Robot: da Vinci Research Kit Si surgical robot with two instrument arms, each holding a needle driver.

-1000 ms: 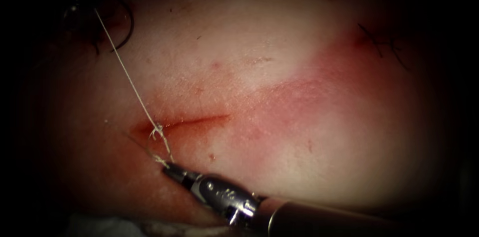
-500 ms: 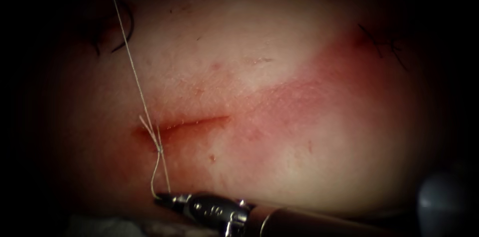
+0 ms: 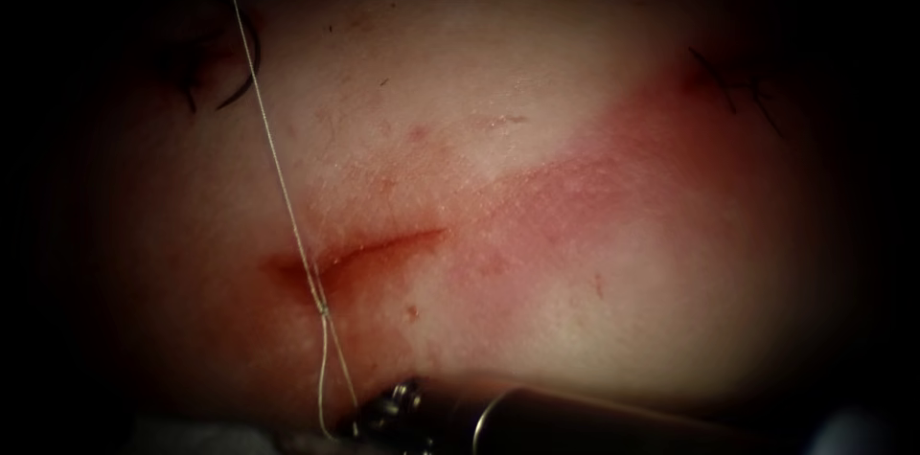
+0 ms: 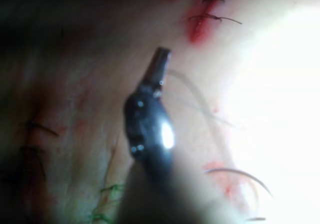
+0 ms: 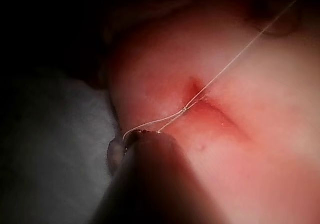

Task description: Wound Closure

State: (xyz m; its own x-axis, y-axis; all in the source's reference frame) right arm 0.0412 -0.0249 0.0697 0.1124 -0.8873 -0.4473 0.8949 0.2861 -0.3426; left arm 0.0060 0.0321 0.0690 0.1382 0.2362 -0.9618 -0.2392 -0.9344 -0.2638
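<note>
The cut runs across the tissue, with red fluid around it. A pale thread comes down taut from the upper edge to a small knot at the cut's left end. Two strands go from the knot to my right tool, shut on them at the lower edge. The knot and strands also show by that tool's shaft. My left tool looks shut, with thread trailing from it. A dark curved arc, perhaps the needle, lies free at the far left.
Old dark stitches sit at the tissue's far right. More stitches on a red mark, darker ones, and a pale curved strand lie near the left tool. Grey cloth borders the tissue.
My right tool has drawn back toward the lower edge with the thread ends. The loose loops at the cut's left end have closed into a small knot. The long strand now leaves the upper edge.
</note>
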